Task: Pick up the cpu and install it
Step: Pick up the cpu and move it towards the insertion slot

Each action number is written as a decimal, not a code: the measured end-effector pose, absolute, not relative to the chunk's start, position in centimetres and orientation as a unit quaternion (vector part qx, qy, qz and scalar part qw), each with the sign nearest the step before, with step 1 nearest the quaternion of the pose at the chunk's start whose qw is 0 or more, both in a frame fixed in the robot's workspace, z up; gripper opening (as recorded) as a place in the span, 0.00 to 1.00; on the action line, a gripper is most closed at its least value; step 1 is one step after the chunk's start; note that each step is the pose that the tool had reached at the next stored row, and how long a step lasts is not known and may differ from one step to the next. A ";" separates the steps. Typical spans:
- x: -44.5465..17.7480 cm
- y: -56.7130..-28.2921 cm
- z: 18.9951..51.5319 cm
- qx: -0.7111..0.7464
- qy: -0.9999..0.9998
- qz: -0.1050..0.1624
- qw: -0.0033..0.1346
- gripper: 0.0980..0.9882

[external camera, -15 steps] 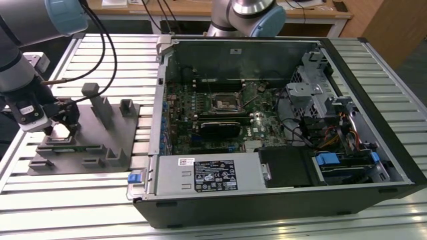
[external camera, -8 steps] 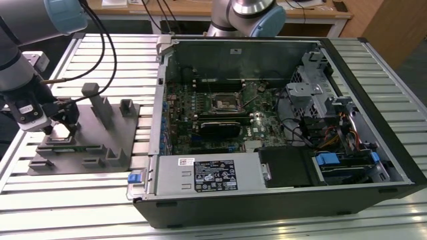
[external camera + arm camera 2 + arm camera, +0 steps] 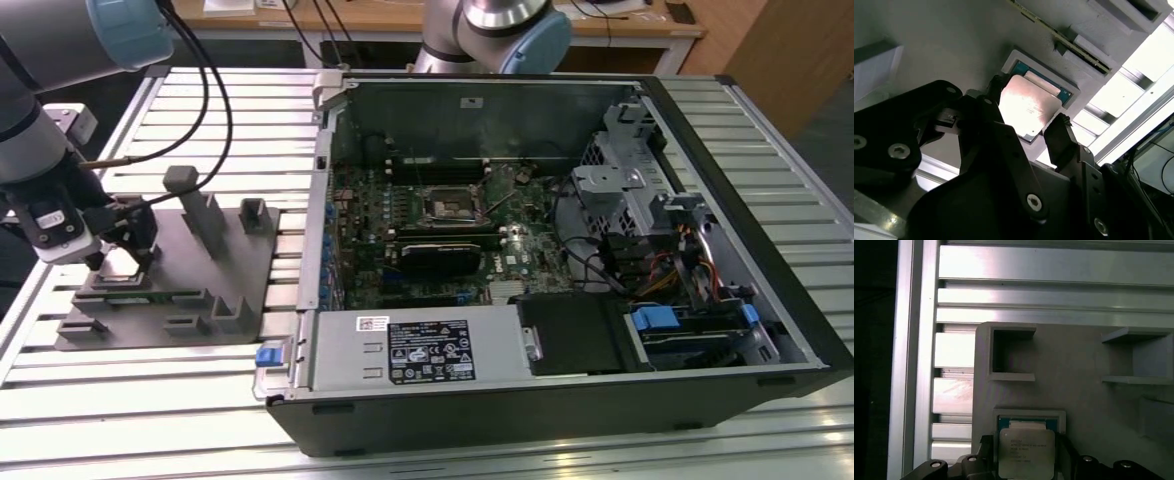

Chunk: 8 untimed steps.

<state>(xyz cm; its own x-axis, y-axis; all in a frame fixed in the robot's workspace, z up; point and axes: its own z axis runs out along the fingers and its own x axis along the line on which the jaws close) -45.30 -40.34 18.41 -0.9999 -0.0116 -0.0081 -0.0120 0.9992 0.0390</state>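
Fingers of the one claw point(image 3: 118, 262) are open around the single cpu point(image 3: 1029, 107), one beside each of two opposite edges, as the second wrist view shows. The chip sits in its recess in the one grey tray point(image 3: 187, 290). Two upright posts point(image 3: 207, 225) rise from that tray beside the claw. One open computer case point(image 3: 801, 310) lies on the slatted surface point(image 3: 134, 430) toward the exterior view's right, its one socket point(image 3: 447, 203) well apart beyond the case wall.
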 end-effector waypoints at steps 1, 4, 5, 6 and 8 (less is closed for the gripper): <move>-45.3 -40.3 18.4 -0.006 1.000 0.020 0.004 0.59; -45.3 -40.3 18.4 -0.006 1.000 0.020 0.004 0.50; -45.3 -40.3 18.4 -0.006 1.000 0.020 0.004 0.50; -45.3 -40.3 18.4 -0.006 1.000 0.020 0.004 0.50; -45.3 -40.3 18.4 -0.006 1.000 0.020 0.004 0.50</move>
<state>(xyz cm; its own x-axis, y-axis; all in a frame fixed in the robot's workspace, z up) -45.25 -40.34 18.40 -0.9999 -0.0116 -0.0081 -0.0119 0.9992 0.0390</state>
